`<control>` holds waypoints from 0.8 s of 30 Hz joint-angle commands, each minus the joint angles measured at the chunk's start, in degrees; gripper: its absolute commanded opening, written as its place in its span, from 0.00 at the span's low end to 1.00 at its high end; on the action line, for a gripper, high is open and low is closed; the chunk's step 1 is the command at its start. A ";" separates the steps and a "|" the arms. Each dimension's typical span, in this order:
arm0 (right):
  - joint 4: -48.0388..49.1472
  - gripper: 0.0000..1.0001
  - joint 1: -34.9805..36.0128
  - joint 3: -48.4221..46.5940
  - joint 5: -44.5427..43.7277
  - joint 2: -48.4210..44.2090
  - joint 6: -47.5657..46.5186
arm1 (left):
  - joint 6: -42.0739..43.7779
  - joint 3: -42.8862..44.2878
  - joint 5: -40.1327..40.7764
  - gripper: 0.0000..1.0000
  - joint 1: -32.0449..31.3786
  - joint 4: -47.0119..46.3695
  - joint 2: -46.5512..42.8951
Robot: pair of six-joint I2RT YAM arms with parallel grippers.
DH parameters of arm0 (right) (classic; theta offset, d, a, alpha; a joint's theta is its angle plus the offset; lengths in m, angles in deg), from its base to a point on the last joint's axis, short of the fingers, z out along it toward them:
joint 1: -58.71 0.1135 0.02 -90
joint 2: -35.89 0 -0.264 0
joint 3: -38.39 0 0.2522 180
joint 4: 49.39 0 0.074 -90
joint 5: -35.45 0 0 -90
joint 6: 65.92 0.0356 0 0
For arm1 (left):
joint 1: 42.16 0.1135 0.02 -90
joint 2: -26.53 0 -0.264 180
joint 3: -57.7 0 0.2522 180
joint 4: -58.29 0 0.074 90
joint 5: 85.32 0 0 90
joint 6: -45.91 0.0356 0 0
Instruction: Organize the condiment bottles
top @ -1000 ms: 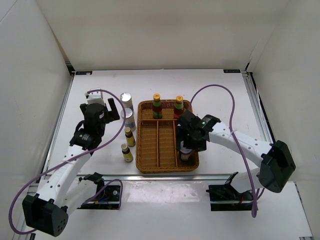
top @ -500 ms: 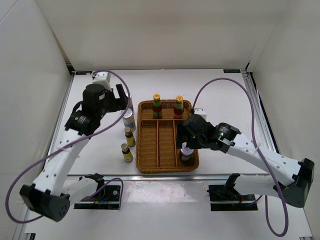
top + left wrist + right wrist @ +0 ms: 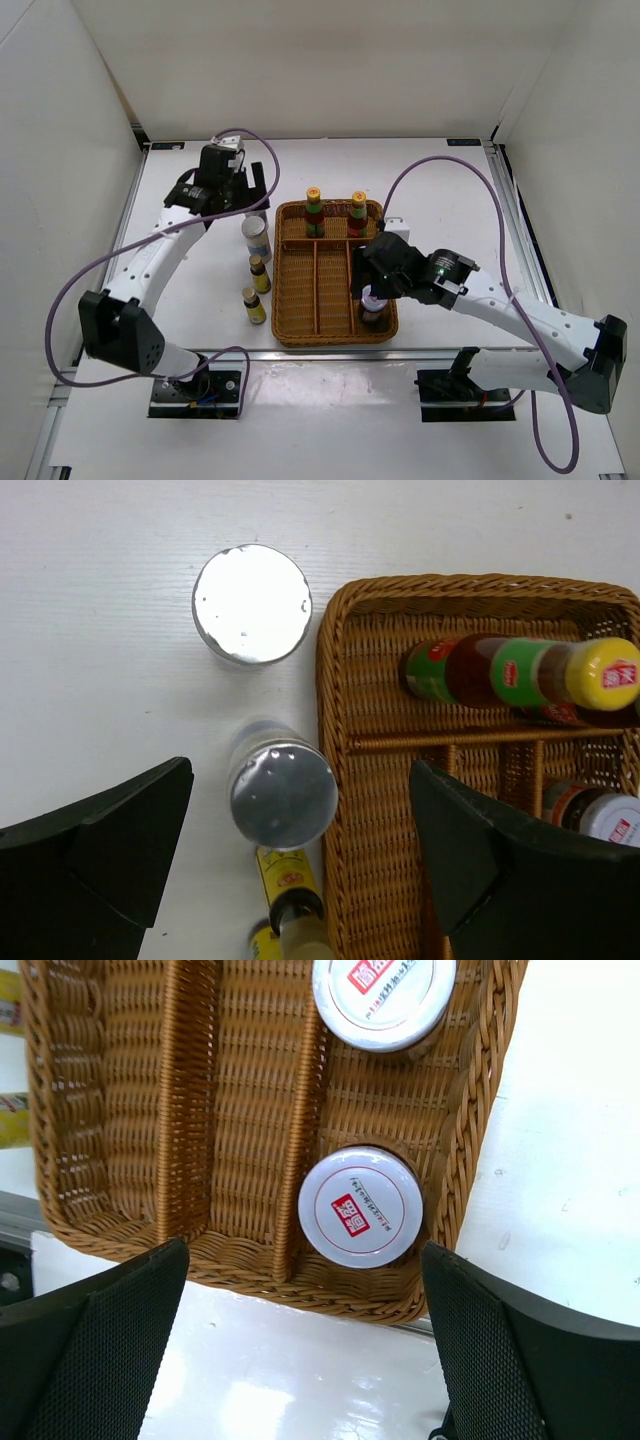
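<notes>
Hovering spread wide, the left hand [image 3: 300, 767] straddles a white shaker [image 3: 283, 794] just beside the wicker tray [image 3: 480, 583].

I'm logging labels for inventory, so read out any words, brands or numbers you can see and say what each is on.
No text is clear enough to quote.
Jar lid: red block and ringed print, too small to read.
Second jar lid: same design, unreadable.
Tall bottle: red marks on green labels and yellow cap, blurred.
Tiny yellow bottle: dark print, blurred.

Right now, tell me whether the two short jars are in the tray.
In. Both lidded jars sit inside the wicker tray, in its right-hand compartment.
</notes>
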 commanded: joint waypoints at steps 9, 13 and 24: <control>1.39 1.00 0.45 1.41 -1.35 -1.25 -0.35 | -0.05 2.05 -5.06 1.00 1.63 0.81 7.65; 1.39 1.00 0.45 1.41 -1.35 -0.11 -0.35 | -0.58 1.51 -6.37 0.98 1.63 0.81 8.87; 1.39 1.00 0.45 0.36 -0.82 2.18 -0.35 | -1.10 -1.74 -5.85 0.85 -1.53 3.35 8.88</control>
